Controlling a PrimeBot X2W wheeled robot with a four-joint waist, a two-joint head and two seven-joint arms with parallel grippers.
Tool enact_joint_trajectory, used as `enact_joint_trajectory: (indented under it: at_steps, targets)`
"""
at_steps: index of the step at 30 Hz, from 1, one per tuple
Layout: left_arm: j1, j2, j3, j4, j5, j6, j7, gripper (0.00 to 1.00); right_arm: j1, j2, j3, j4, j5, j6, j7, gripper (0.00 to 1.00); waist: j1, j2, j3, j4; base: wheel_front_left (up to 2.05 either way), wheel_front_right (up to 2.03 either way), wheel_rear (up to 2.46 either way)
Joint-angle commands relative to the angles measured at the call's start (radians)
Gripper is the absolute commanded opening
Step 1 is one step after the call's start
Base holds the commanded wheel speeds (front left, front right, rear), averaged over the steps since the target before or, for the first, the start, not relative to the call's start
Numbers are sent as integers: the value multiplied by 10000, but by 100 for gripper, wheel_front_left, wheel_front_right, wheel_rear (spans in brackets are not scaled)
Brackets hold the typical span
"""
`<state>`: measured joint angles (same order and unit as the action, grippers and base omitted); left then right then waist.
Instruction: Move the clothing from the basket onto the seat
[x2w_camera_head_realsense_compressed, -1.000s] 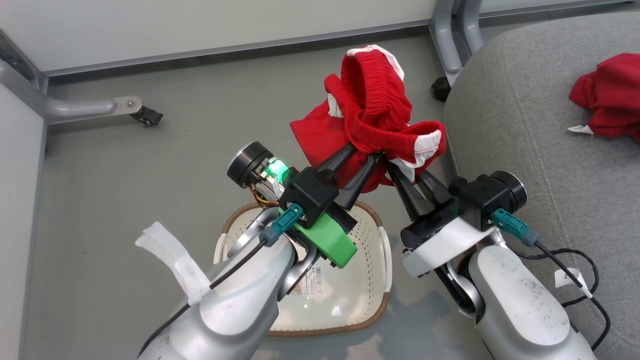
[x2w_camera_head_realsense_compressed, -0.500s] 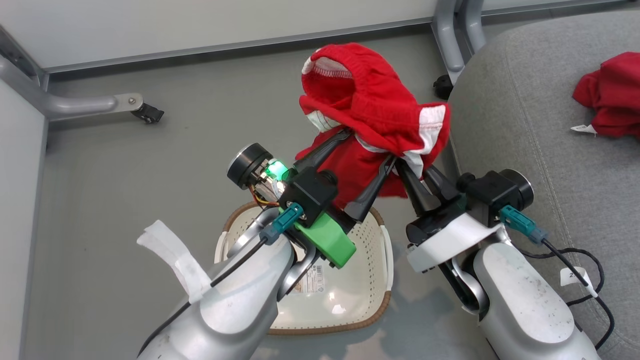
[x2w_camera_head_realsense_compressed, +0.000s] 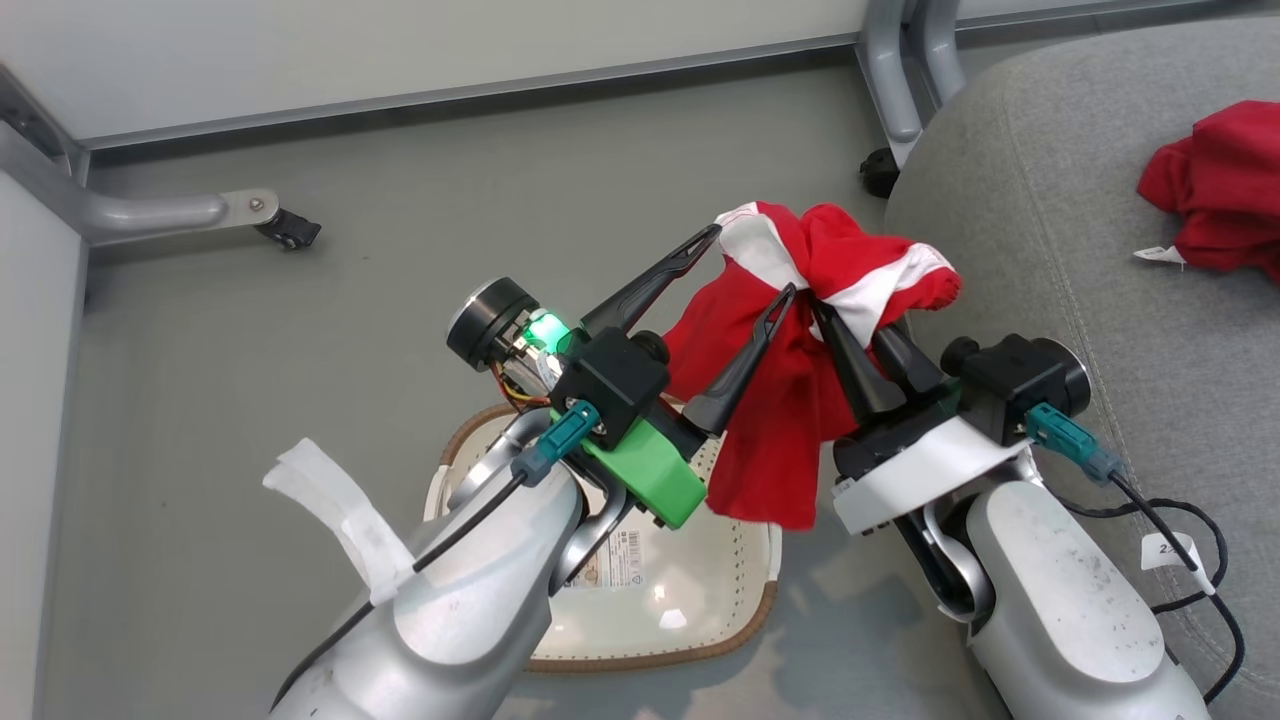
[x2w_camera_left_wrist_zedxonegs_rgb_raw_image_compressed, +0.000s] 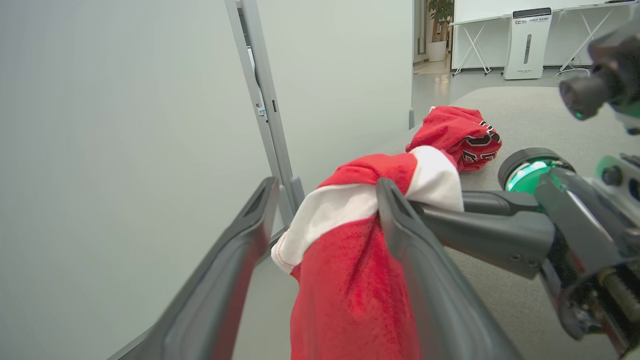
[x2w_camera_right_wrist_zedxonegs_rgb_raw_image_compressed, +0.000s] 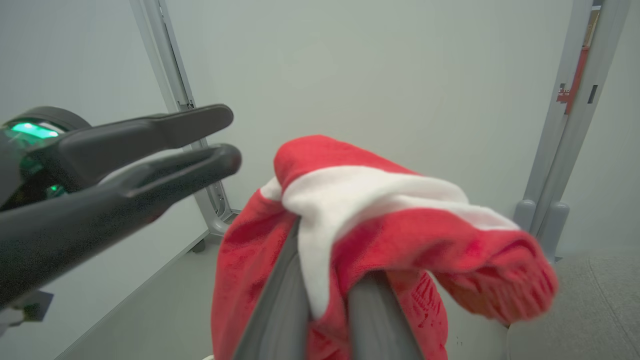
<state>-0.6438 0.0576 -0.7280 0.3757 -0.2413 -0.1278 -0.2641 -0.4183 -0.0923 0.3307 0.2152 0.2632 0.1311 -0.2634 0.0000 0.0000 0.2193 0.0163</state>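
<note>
The striped red garment (x2w_camera_head_realsense_compressed: 790, 420) with broad white stripes hangs in the air above the basket's far rim, bunched over my right gripper (x2w_camera_head_realsense_compressed: 850, 312), which is shut on it. In the right wrist view its folds (x2w_camera_right_wrist_zedxonegs_rgb_raw_image_compressed: 380, 210) drape over my two closed fingers (x2w_camera_right_wrist_zedxonegs_rgb_raw_image_compressed: 280, 305). My left gripper (x2w_camera_head_realsense_compressed: 750, 262) stands open just left of it; the cloth (x2w_camera_left_wrist_zedxonegs_rgb_raw_image_compressed: 350, 280) brushes one of its fingers (x2w_camera_left_wrist_zedxonegs_rgb_raw_image_compressed: 415, 260). The red jersey (x2w_camera_head_realsense_compressed: 1220, 190) lies crumpled on the light-grey seat (x2w_camera_head_realsense_compressed: 1050, 200), also seen as the jersey (x2w_camera_left_wrist_zedxonegs_rgb_raw_image_compressed: 460, 135) with black numerals. The cream basket (x2w_camera_head_realsense_compressed: 690, 600) sits on the floor under my arms.
Grey frame legs with a castor (x2w_camera_head_realsense_compressed: 285, 228) stand at the far left, and another castor (x2w_camera_head_realsense_compressed: 878, 172) sits by the seat's corner. A black cable with a white tag (x2w_camera_head_realsense_compressed: 1170, 550) lies on the seat's near edge. A pale wall panel runs along the back.
My left gripper has opened and let go of the striped garment. The cloth has dropped from its raised bunch and now hangs from the right gripper, which has shifted slightly right.
</note>
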Motion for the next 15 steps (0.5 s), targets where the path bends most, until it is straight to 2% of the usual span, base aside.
enact_joint_trajectory:
  at_steps: [1,7,15]
  targets:
    - [33,76,56,-25,77,-42,-3,100,152,0,-68,-8,-16,-7,-19,0,0,0,-14,-66,0,0,0]
    - [129,112,106,-74,179,-42,-3,100,426,108,-397,-88,-42,-7,-19,0,0,0,18,-420,0,0,0]
    - [72,210,-15,-20,213,-43,-5,100,798,224,-970,-325,-111,-7,-19,0,0,0,239,-1238,0,0,0]
